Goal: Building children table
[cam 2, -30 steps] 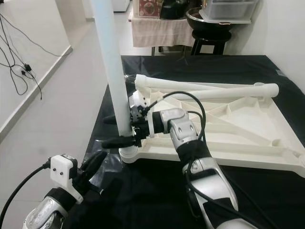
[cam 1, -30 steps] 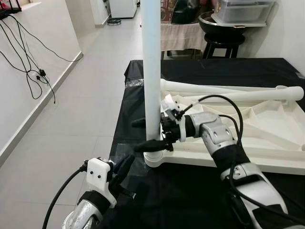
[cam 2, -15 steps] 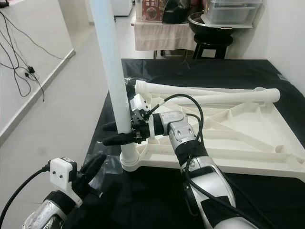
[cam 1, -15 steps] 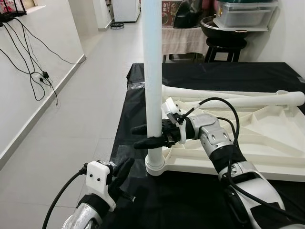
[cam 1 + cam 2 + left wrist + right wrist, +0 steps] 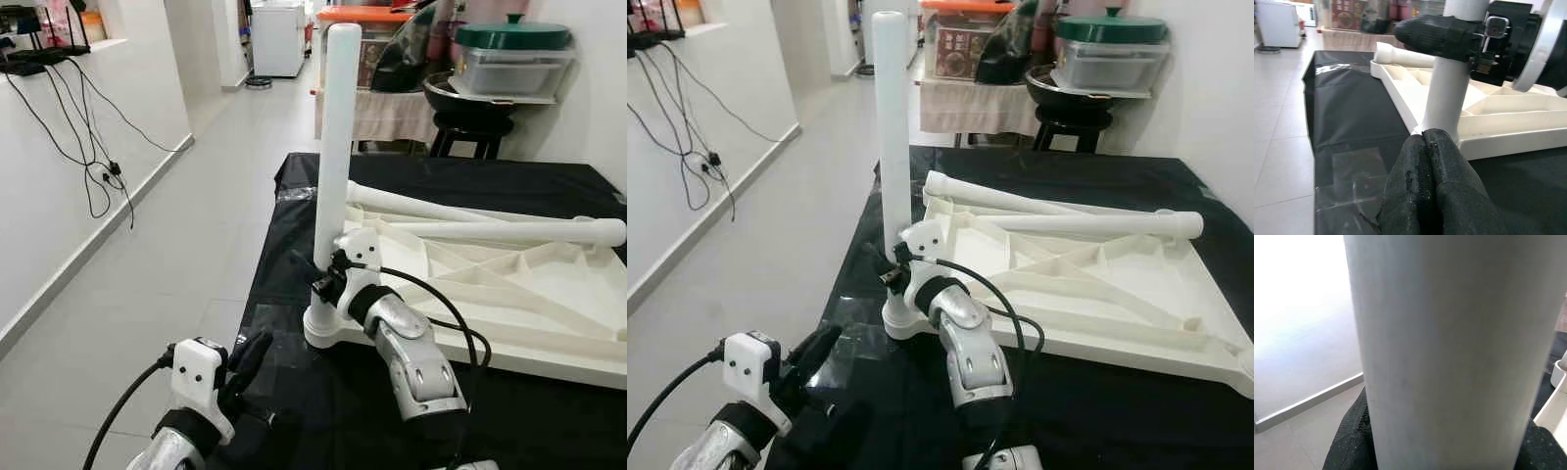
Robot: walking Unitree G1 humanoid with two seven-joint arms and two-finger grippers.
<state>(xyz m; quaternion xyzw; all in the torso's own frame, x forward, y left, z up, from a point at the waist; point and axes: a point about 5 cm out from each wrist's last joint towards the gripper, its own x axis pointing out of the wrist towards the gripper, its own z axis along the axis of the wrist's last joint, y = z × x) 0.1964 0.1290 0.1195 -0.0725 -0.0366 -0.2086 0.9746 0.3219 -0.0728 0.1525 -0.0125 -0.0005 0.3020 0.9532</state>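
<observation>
Table top [image 5: 549, 294]: white, laid underside up on the black sheet [image 5: 294, 235].
Upright leg [image 5: 336, 137]: stood in the corner socket [image 5: 321, 328] of the table top.
Right gripper [image 5: 318, 277]: fingers clamped around the upright leg low down, just above the socket.
Left gripper [image 5: 1425, 161]: held low near the sheet's edge, short of the socket; fingers pressed together, apparently on nothing.
Loose legs [image 5: 509, 230]: two are seen lying across the table top's far side.
</observation>
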